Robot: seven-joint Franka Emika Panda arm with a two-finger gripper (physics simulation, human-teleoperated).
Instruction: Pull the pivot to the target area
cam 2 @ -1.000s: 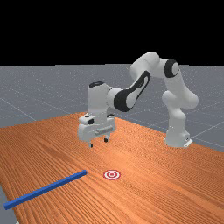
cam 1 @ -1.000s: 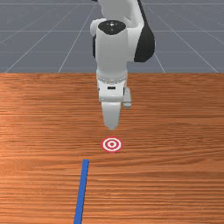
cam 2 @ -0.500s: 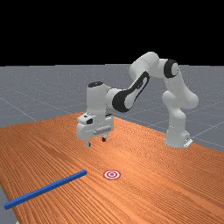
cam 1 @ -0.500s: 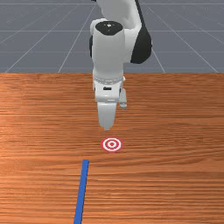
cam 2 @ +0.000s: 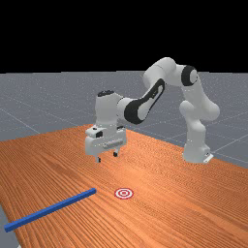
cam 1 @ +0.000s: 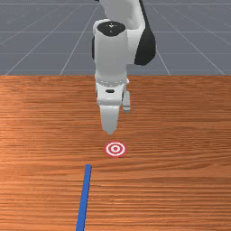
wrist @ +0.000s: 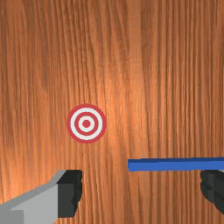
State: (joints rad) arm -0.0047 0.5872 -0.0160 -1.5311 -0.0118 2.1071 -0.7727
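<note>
Across the bench (cam 1: 180, 126) in the front view, find the blue bar (cam 1: 84, 196) at lower left, apart from the target (cam 1: 115, 149). With gripper (wrist: 142, 192) open and empty in the wrist view, could land a fingertip on the bar, being spread along its length. Turning to the far view, see it long, slim, square-edged.

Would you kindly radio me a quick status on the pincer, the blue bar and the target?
Pincer open, raised above the table, holding nothing. Blue bar flat on it, outside the target. No obstacle seen.
</note>
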